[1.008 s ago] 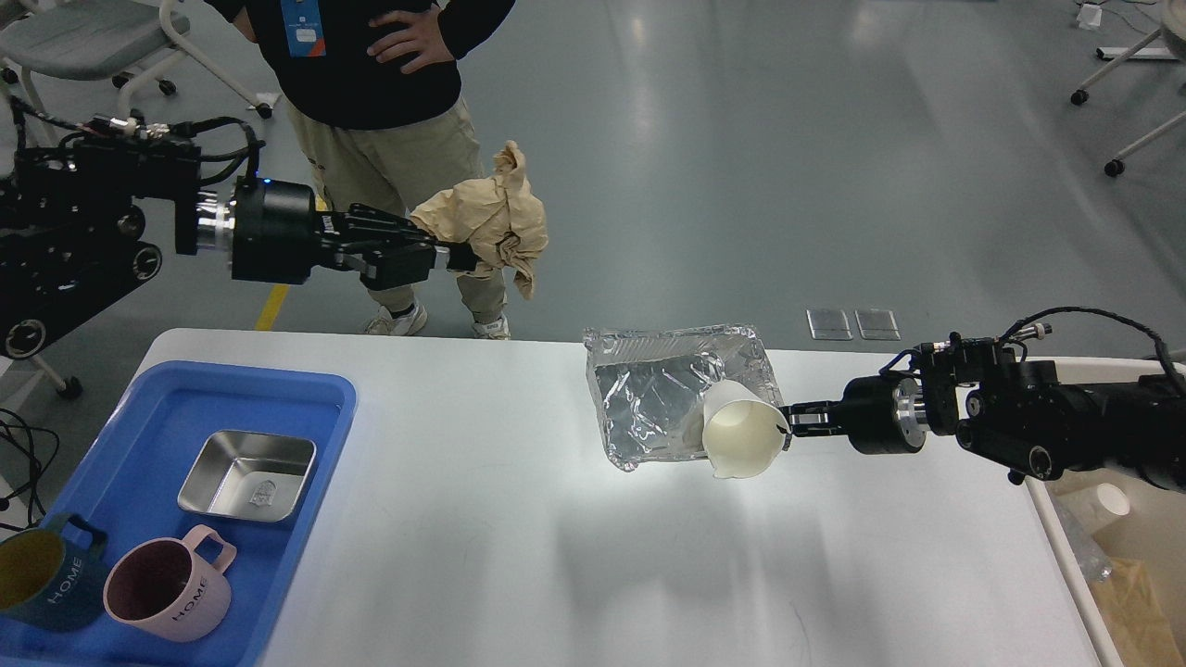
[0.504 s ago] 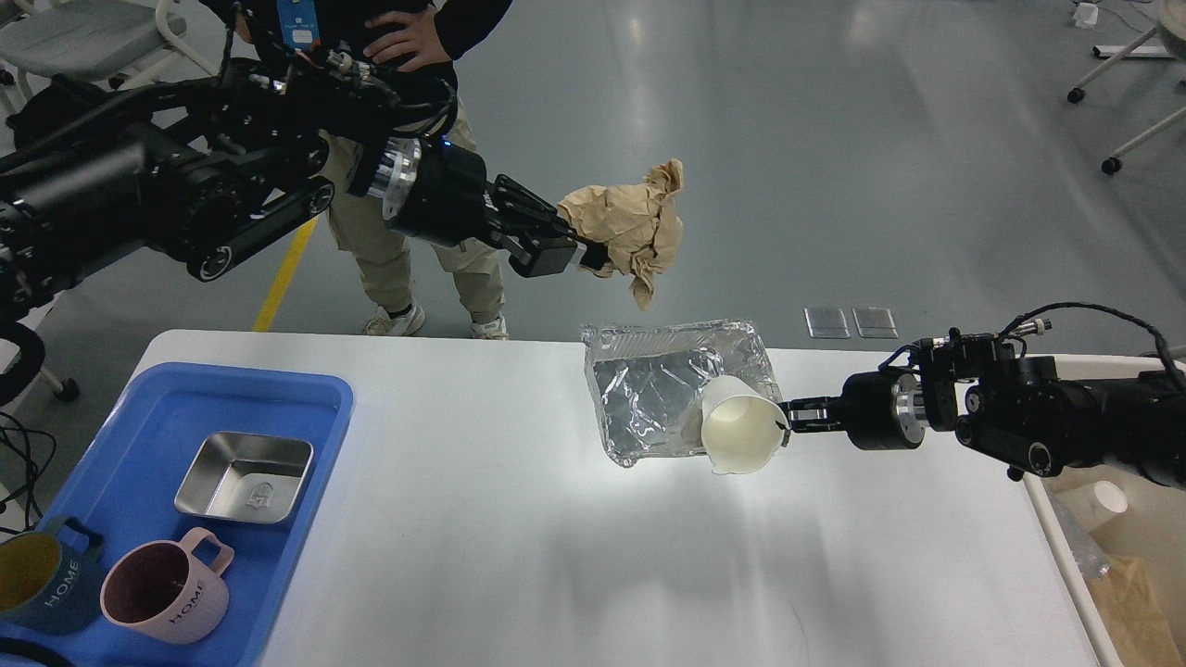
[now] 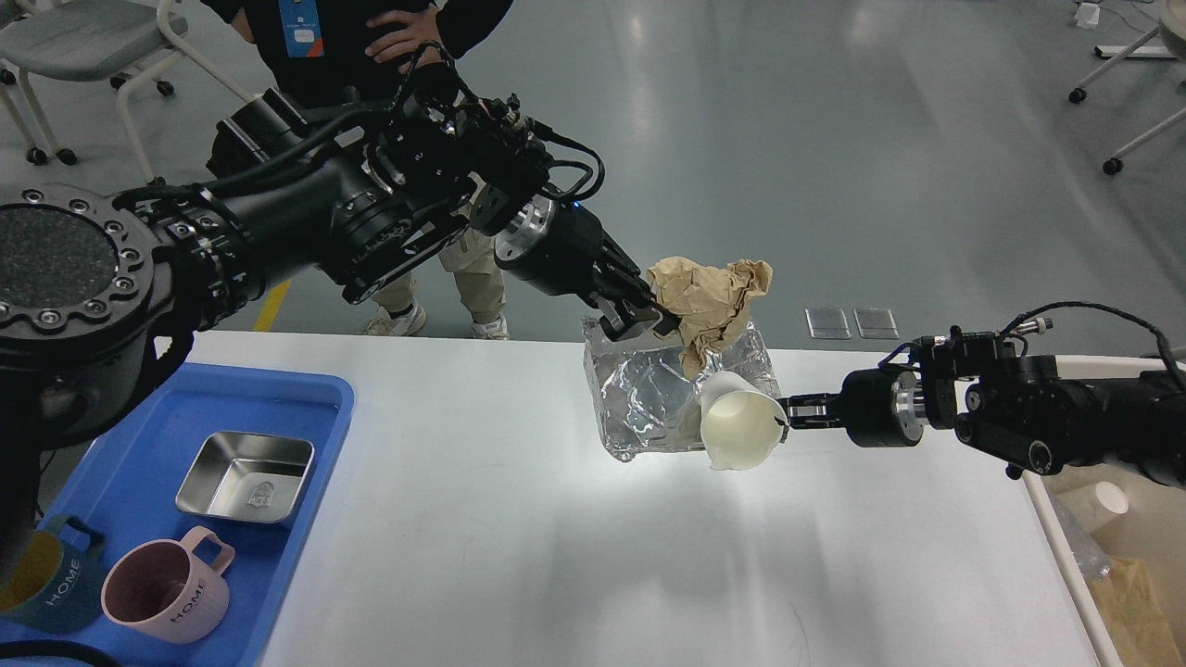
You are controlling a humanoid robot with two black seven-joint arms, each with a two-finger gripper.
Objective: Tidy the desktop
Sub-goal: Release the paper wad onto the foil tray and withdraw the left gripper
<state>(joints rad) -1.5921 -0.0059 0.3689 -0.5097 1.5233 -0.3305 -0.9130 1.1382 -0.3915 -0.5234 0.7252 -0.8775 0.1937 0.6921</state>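
Beyond the white desktop [image 3: 519, 519], grey glossy floor [image 3: 834, 139] reflects ceiling lights.

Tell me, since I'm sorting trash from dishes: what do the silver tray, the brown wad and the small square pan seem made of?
The silver tray looks like thin aluminum foil: shiny, crinkled, dented walls. The brown wad in the left hand looks like kraft paper: matte tan, sharp creases. The square pan in the blue tray seems to be stainless steel: smooth, brushed gray, rigid rim.
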